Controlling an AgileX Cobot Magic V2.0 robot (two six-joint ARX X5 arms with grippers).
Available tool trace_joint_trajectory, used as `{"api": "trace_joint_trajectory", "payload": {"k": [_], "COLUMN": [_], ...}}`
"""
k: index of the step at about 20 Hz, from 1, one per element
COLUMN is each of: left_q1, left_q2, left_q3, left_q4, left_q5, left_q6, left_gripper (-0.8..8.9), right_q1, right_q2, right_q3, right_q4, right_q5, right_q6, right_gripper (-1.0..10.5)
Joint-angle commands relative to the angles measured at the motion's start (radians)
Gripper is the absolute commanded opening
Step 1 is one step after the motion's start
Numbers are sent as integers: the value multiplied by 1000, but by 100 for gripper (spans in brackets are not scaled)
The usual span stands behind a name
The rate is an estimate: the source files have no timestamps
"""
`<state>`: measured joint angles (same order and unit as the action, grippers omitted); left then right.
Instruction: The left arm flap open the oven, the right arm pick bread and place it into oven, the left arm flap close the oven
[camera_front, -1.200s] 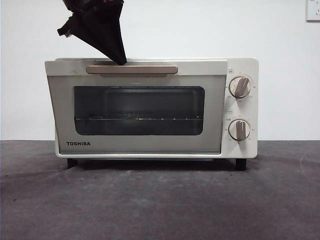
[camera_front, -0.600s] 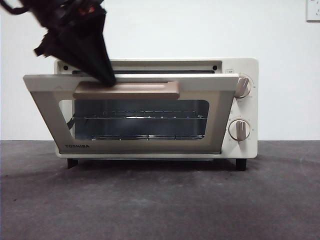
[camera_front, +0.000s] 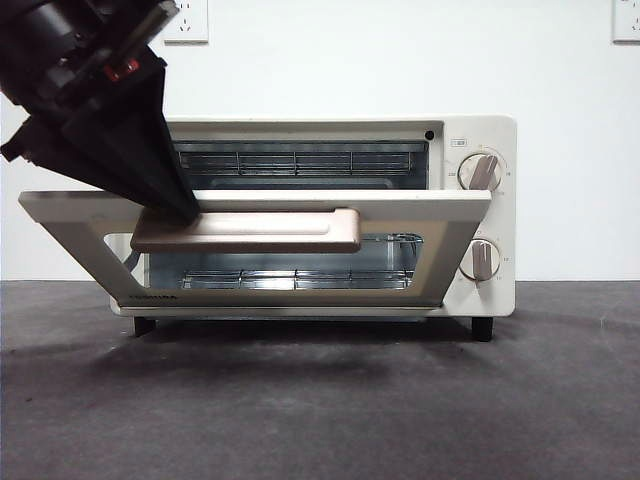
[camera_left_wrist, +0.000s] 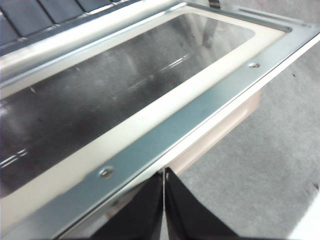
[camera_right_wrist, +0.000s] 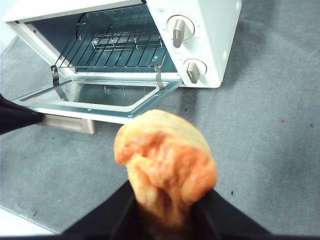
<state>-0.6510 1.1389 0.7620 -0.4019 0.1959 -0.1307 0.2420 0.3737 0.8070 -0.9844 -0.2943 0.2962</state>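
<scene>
At the oven front: the oven (camera_front: 480, 130) is found on the table (camera_front: 320, 400) with its door (camera_front: 455, 215) swung well down but not yet flat; the wire rack (camera_right_wrist: 120, 47) inside is exposed.
Step in hand: door opening by the left arm, judged well advanced but incomplete.
Left pincer (camera_front: 185, 212): closed, jaws pressed together, holding nothing; the tip is set against the upper edge of the door at the end of the beige handle (camera_front: 250, 230) farthest from the knobs.
Left arm pose: entered from the upper corner of the front view, sloped steeply down and inward to the handle; in the wrist view the door's inner metal frame (camera_left_wrist: 165, 140) is seen close beyond the jaws.
Advice for the step: pressure is best kept down and outward along the door's arc until the door lies level, so the tip is not slipped off the edge; release should be gentle, since a dropped door may jolt the oven.
Right pincer (camera_right_wrist: 167, 200): closed on the bread (camera_right_wrist: 165, 160), which is held aloft in front of the oven, well apart from the opening.
Right arm pose: waiting above the table, aimed toward the open cavity.
</scene>
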Motion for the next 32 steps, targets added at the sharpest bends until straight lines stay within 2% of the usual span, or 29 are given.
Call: {"api": "trace_joint_trajectory", "payload": {"k": [1, 5, 10, 17, 24, 28, 32], "left_q1": [-22, -58, -80, -103, -103, -103, -103], "left_q2": [12, 11, 12, 12, -8, -124, -253], "left_q3": [-6, -44, -107, -185, -183, -119, 7], "left_q4": [53, 91, 170, 218, 214, 123, -45], "left_q5": [-32, -74, -77, -98, -84, -75, -76], "left_q6": [-47, -84, -145, -173, -177, -177, -169], "left_gripper": [9, 9, 9, 9, 9, 9, 10], "right_q1": [5, 5, 5, 5, 5, 5, 5], "right_q2": [1, 1, 1, 1, 1, 15, 65], "right_q3": [6, 6, 6, 6, 6, 6, 6], "right_q4": [11, 12, 12, 12, 11, 24, 99], "right_q5": [-1, -1, 0, 0, -4, -104, -207], "right_q6": [3, 3, 3, 3, 11, 12, 53], "right_gripper": [95, 95, 95, 95, 95, 95, 95]}}
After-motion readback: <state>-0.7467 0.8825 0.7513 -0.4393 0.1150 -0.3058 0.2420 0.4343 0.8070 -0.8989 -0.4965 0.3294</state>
